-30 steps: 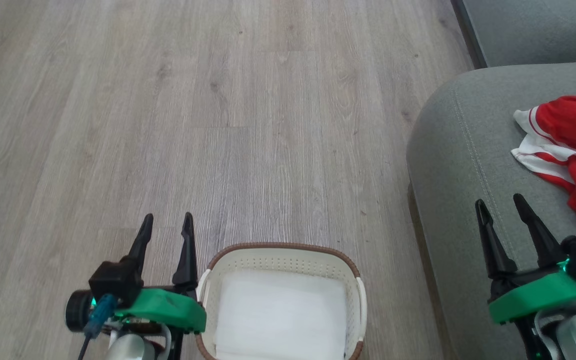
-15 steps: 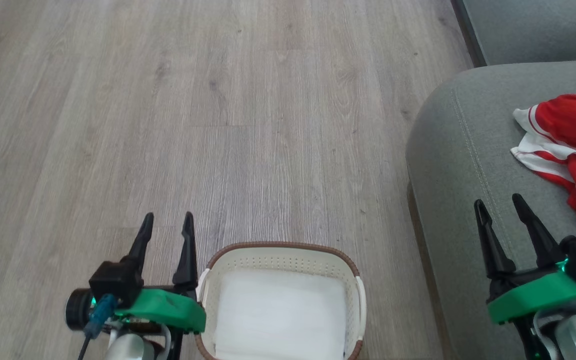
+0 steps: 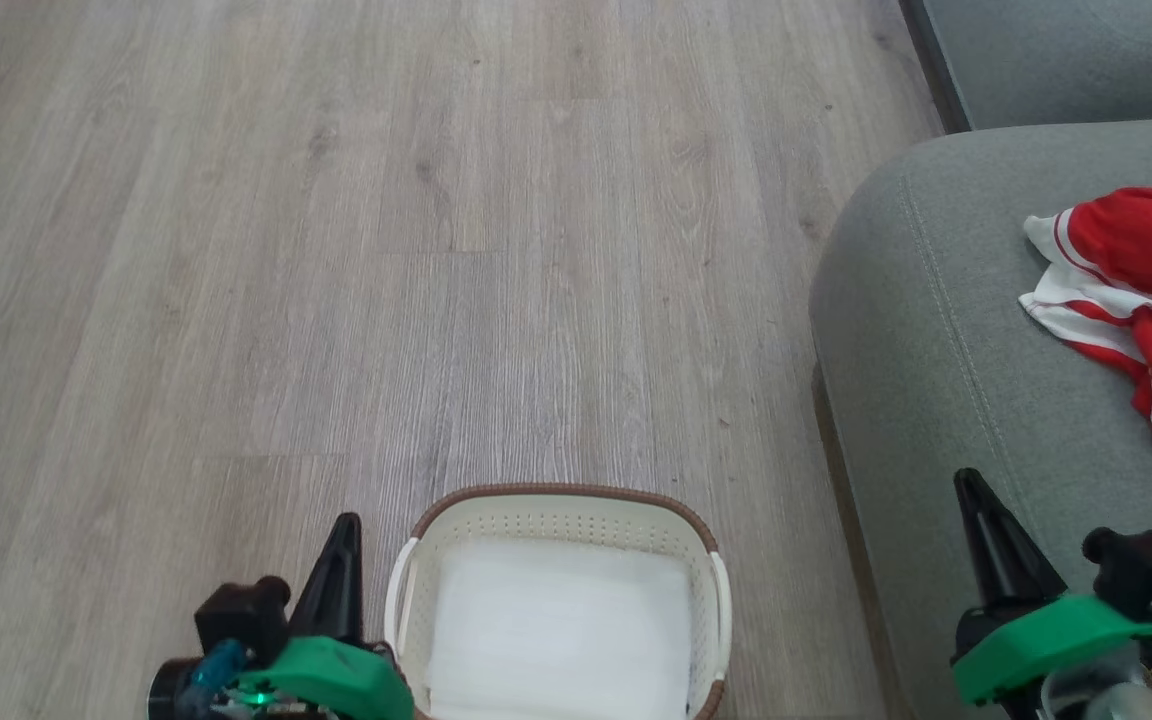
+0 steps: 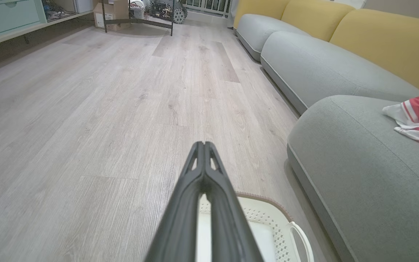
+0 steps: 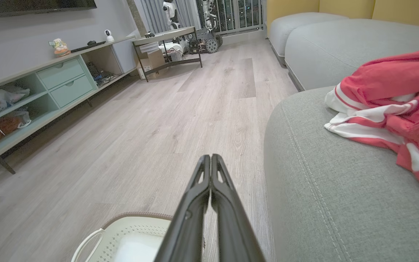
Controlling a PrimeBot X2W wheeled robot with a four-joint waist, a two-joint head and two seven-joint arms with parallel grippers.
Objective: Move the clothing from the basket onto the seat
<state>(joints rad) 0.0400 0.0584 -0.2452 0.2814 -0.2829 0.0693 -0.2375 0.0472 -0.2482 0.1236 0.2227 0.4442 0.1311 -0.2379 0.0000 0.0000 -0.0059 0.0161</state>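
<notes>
The clothing (image 3: 1141,290) lies bunched on the seat (image 3: 936,360), the basket (image 3: 561,497) holding just a white liner (image 3: 556,630); your left pincer (image 3: 344,535) and right pincer (image 3: 972,498) are pressed closed, empty. The fabric looks light and limp, so pinch a raised fold

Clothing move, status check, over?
Left gripper shut, empty, beside the basket. Right gripper shut, empty, by the seat edge. Clothing lies on the seat; basket holds a white liner sheet. Nothing in the way.
</notes>
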